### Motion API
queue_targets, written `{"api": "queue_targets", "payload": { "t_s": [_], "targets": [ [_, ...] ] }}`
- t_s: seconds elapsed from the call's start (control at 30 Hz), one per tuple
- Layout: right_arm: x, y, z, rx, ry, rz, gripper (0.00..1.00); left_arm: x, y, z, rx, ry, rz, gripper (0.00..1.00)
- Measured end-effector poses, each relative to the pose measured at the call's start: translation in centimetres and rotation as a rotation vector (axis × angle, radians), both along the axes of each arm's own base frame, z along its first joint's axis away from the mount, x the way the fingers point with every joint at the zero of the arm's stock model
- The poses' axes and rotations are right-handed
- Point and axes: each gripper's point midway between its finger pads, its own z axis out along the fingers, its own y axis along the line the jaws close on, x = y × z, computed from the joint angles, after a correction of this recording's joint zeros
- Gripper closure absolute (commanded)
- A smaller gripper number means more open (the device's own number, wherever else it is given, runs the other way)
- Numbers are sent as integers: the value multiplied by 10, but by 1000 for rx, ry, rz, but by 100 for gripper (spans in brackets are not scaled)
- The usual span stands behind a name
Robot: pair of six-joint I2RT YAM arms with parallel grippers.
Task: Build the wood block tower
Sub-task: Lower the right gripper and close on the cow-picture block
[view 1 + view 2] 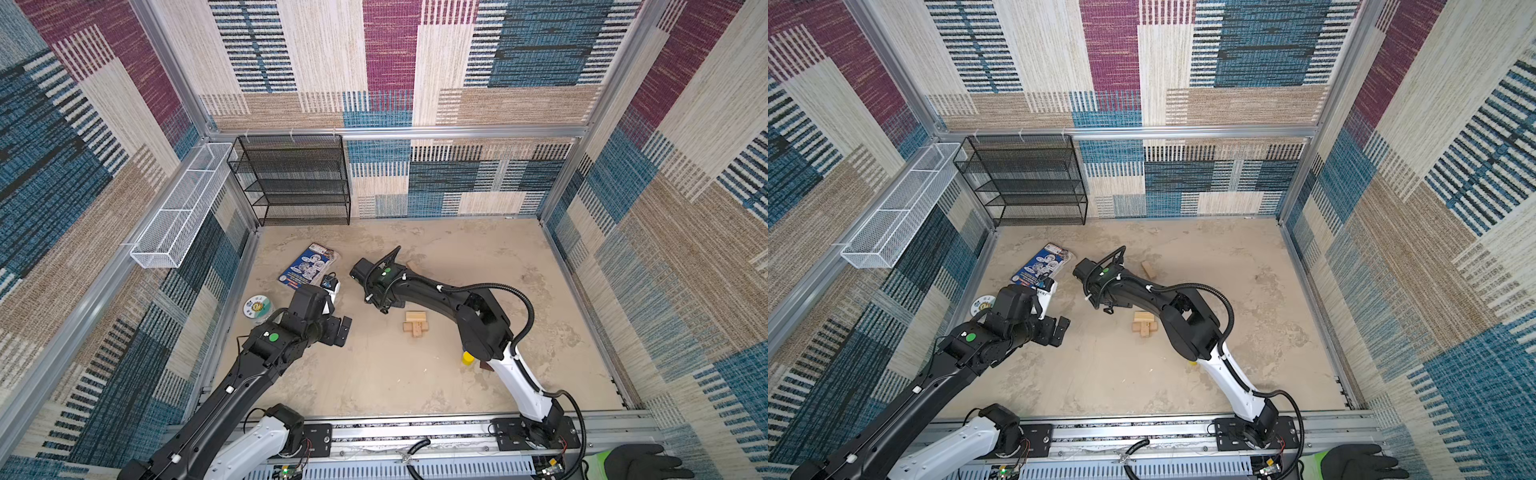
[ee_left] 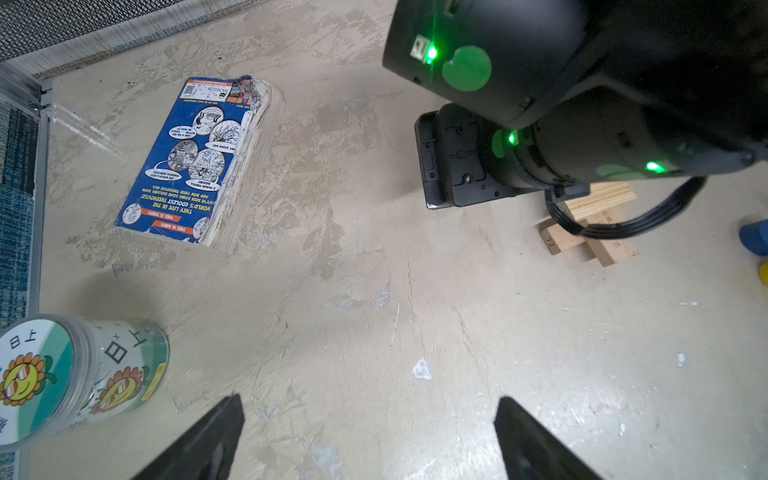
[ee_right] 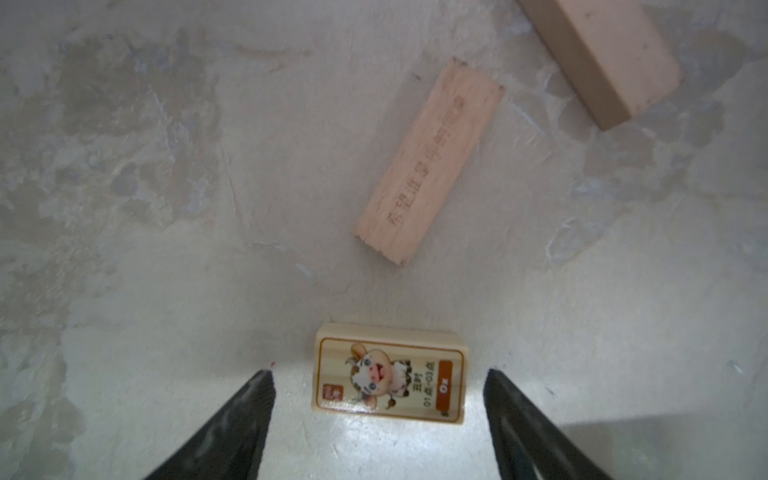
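Ox-printed block [image 3: 390, 376] flat, long axis crossing gap of spread right claw [image 3: 379, 371], left claw [image 2: 370, 398] spread wide

Tower [image 1: 415, 326] right of jar [image 1: 257, 309]; book [image 1: 309, 264] behind jar.

Both top views are brightly and evenly lit from above; only faint, soft shadows are cast on the tabletop [image 1: 374, 374]. The upright frame posts [image 1: 172, 70] are splayed outward toward the picture edges by wide-angle distortion. In the right wrist view a white glare patch is seen on the tabletop right beside the printed block [image 3: 388, 374], and the fingers [image 3: 232, 428] of the right hand [image 3: 379, 372] are rendered soft and out of focus. In the left wrist view the jar [image 2: 62, 374] is sharp, and the green lamps [image 2: 432, 53] are flared.
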Motion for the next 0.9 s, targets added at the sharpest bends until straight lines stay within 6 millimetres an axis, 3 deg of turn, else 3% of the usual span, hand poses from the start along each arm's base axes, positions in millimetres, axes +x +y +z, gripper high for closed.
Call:
{"api": "queue_targets", "payload": {
  "t_s": [0.5, 0.9],
  "targets": [
    [-10, -6, -18, -23, 46, 22, 26, 0, -5, -7, -9, 32, -19, 1],
    [-7, -9, -15, -24, 32, 48, 32, -1, -9, -8, -20, 42, -31, 1]
  ]
}}
